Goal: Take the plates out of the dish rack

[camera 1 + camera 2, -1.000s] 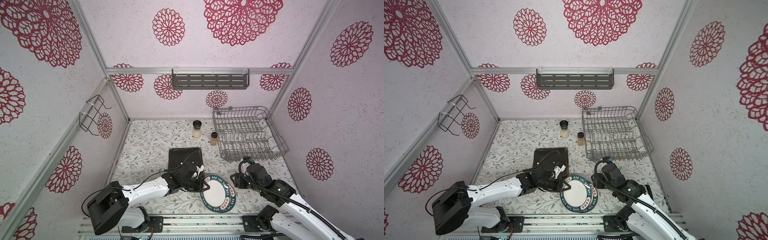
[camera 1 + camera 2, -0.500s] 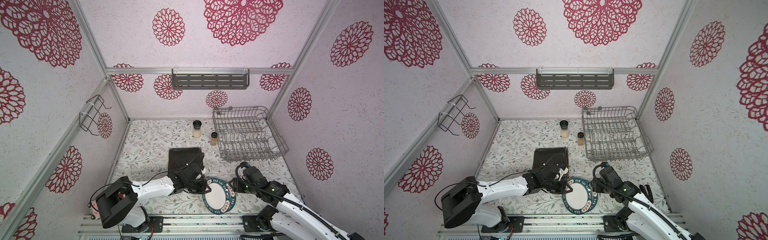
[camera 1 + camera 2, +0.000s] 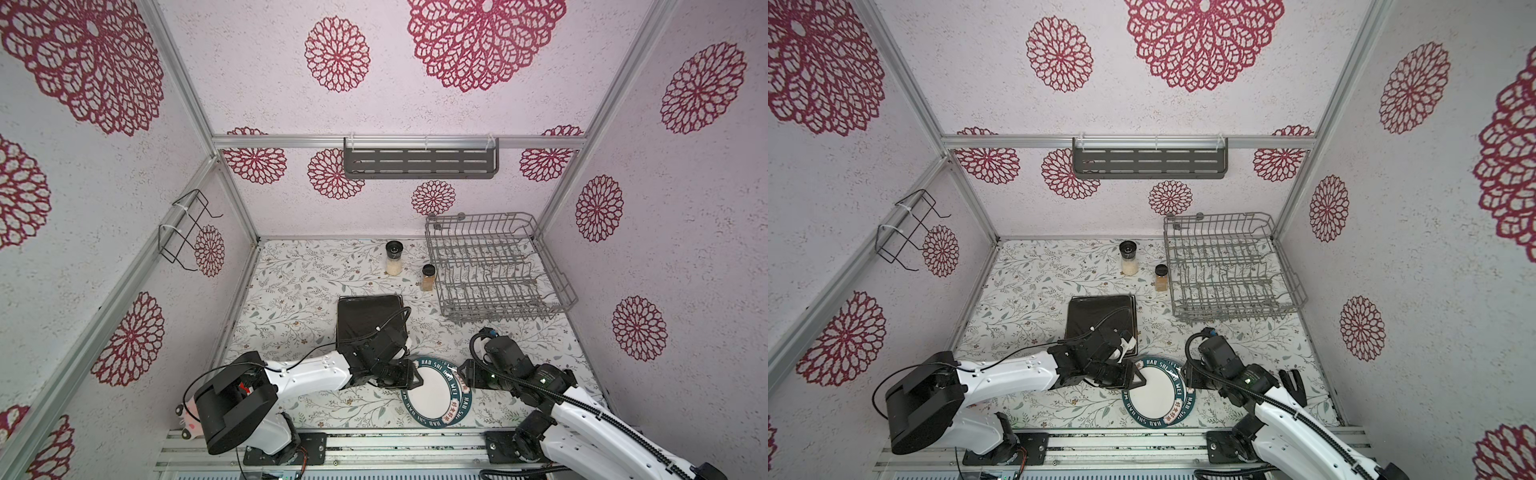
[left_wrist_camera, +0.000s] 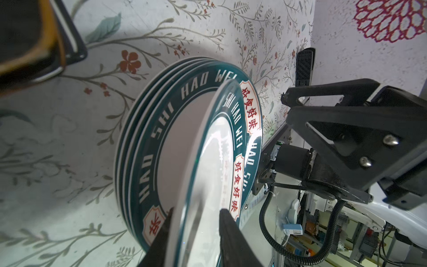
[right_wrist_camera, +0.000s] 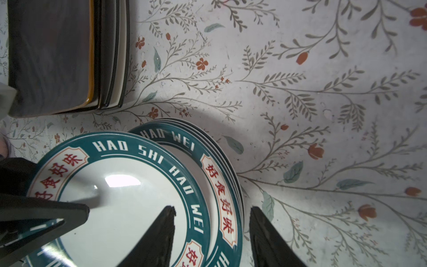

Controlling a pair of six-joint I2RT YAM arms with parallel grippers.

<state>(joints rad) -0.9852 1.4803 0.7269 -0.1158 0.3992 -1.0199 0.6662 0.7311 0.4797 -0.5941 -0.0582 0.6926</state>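
Note:
The grey wire dish rack (image 3: 494,274) (image 3: 1225,270) stands at the back right with no plates in it. At the front centre lies a stack of round white plates with green lettered rims (image 4: 147,143) (image 5: 219,185). The top plate (image 3: 432,395) (image 3: 1154,395) (image 5: 127,219) lies tilted and shifted on that stack. My left gripper (image 3: 415,376) (image 3: 1140,376) (image 4: 196,210) is open, and that plate's left rim sits loosely between its fingers. My right gripper (image 3: 462,374) (image 3: 1187,378) (image 5: 211,209) is open astride the stack's right rim. A stack of black square plates (image 3: 365,316) (image 5: 50,57) lies behind.
Two spice jars (image 3: 394,259) (image 3: 428,277) stand left of the rack. A black wire holder (image 3: 187,232) hangs on the left wall. A dark grey slotted shelf (image 3: 419,162) hangs on the back wall. An aluminium rail (image 3: 374,444) runs along the front edge.
My left arm has brought the top round plate lower onto the stack, and its fingers have parted from a tight grip. My right gripper has shifted slightly towards the front beside the stack.

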